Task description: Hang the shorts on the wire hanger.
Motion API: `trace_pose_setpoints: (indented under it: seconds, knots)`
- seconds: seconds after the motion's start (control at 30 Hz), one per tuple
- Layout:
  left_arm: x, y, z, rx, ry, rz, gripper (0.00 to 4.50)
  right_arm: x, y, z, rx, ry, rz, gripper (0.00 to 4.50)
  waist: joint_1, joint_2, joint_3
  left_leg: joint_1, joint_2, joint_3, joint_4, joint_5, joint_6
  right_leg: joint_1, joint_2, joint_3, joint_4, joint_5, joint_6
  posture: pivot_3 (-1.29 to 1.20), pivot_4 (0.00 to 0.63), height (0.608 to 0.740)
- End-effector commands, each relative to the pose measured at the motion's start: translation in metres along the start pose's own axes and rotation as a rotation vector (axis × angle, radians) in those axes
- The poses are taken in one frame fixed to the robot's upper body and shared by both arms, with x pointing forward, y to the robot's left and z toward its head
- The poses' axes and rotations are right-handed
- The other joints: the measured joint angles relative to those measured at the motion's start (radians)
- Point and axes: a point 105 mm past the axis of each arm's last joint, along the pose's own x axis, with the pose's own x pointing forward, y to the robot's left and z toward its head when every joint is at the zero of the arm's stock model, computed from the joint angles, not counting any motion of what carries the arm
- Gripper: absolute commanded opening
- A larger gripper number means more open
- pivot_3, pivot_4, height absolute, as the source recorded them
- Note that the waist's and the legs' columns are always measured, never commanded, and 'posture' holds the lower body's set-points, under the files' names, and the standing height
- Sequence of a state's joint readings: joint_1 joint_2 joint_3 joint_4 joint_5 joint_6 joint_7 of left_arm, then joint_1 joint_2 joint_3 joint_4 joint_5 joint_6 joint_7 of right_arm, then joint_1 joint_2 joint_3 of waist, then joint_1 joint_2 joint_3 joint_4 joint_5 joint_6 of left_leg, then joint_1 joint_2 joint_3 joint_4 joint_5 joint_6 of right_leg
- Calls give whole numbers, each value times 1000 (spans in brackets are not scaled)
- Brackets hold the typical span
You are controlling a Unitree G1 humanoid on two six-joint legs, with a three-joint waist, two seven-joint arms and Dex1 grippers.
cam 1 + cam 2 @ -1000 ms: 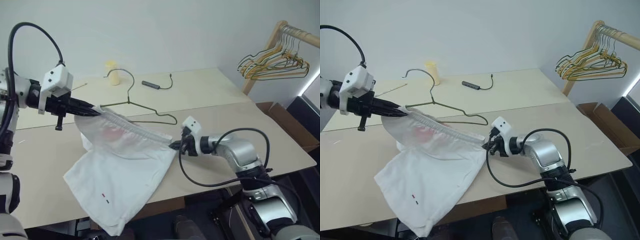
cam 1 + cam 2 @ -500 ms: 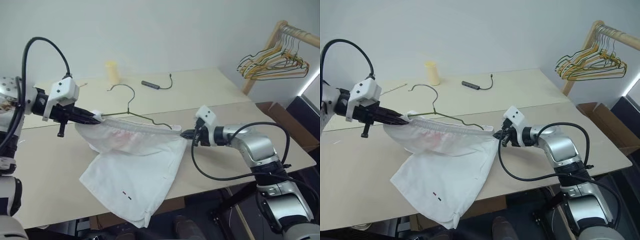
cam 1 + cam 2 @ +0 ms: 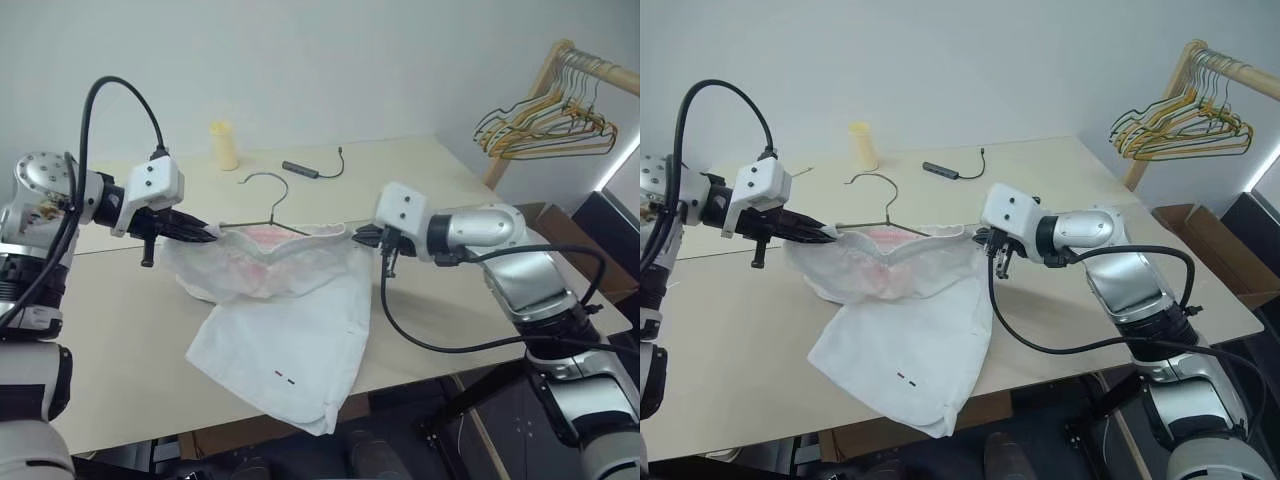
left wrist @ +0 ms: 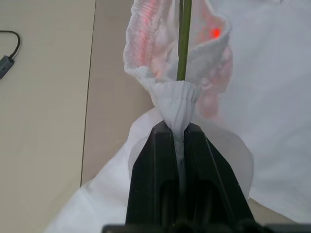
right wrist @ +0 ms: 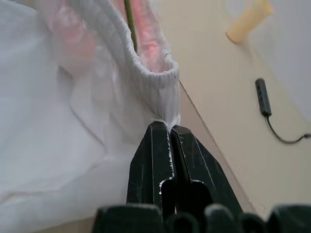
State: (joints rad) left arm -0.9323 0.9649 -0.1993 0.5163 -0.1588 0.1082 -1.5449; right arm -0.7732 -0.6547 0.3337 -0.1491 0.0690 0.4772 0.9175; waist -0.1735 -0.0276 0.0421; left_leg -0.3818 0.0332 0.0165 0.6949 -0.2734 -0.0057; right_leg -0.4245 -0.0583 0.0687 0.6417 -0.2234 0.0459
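The shorts (image 3: 290,300) hang above the worktop's (image 3: 420,180) middle, waistband ends pinched by the left pincer (image 3: 212,235) and right pincer (image 3: 358,235). The wire hanger (image 3: 262,205) sits inside the waistband; letting go remains.

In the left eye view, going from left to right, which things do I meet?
left gripper → yellow cup → wire hanger → shorts → right gripper → wooden rack with yellow and grey hangers
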Motion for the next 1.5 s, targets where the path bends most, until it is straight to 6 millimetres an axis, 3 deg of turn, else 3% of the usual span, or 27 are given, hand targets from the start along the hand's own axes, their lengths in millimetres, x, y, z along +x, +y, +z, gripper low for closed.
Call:
trace_pose_setpoints:
  seconds: [0.03,0.3,0.43,0.53,0.7,0.93,1.23,1.33,1.5]
  knots:
    - [-10,9,16,50,-45,54,0,-1,-8,24,-156,-47,-19,60,-3,0,0,0,0,0,0,0,0,0,0,0,0,0,0,-123,0,740]
    - [-11,4,18,57,-65,41,0,9,-17,34,-119,-71,-40,60,-7,0,0,0,0,0,0,0,0,0,0,0,1,0,0,-110,0,740]
    - [-12,4,21,50,-100,55,0,10,-10,33,-142,-54,20,60,-6,0,0,0,0,0,0,0,0,0,0,0,0,0,0,-107,0,740]
    - [-14,2,24,53,-123,46,0,12,-5,31,-151,-51,47,660,-5,0,0,0,0,0,0,0,0,0,0,0,1,0,0,-104,0,740]
    - [-16,2,26,48,-141,48,0,16,-5,27,-117,-60,59,2202,-5,0,0,0,0,0,0,0,0,0,0,0,1,0,0,-104,0,740]
    - [-17,-4,27,55,-150,9,0,22,-9,14,-39,-43,55,2202,-7,0,0,0,0,0,0,0,0,0,0,0,1,0,0,-104,0,740]
    - [-14,-9,30,69,-169,-23,0,19,-2,20,58,-111,150,2202,-7,0,0,0,0,-1,0,0,0,0,0,0,1,0,0,-107,0,740]
    - [-13,-8,30,68,-177,-22,0,17,1,22,85,-124,186,1608,-7,0,0,0,0,-1,0,0,0,0,0,0,1,0,0,-109,0,740]
    - [-14,-8,31,83,-190,-15,0,18,2,18,99,-111,187,40,-7,0,0,1,0,-1,0,0,0,0,0,0,1,0,0,-110,0,740]
